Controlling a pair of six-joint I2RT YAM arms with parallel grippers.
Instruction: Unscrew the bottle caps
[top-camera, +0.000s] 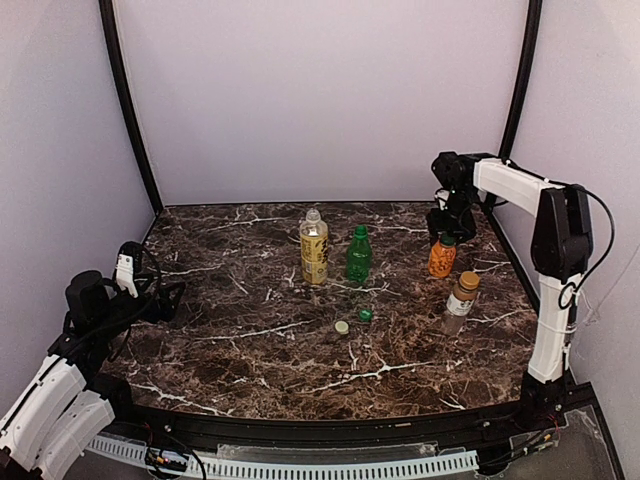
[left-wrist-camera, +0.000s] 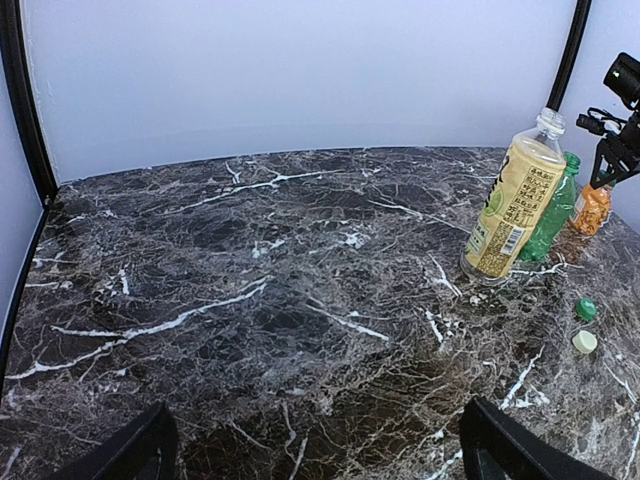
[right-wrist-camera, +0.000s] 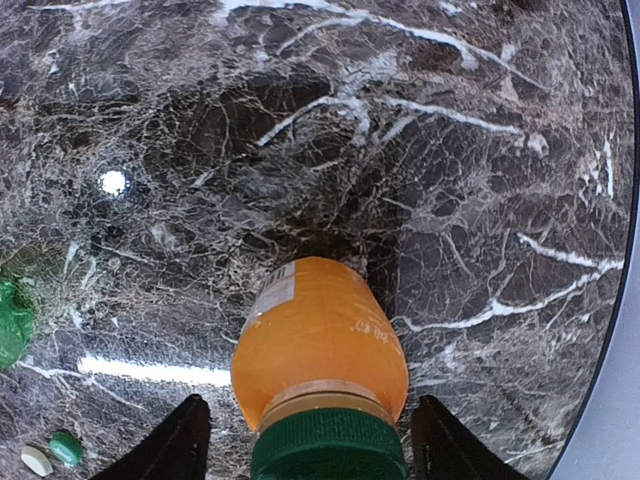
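Marbled tabletop held the orange bottle at frame right, the right pincer open astride its green cap; lower left, the left pincer gaped.

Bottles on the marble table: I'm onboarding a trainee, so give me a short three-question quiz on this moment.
1. True or false: the right gripper straddles the green cap of the squat orange plastic bottle.
2. How many loose caps lie on the dark marble table?
3. Which bottle wears a brown cap? A tall yellow-labelled, B slim clear plastic bottle, C all-green.
Key: 1 true; 2 two; 3 B.
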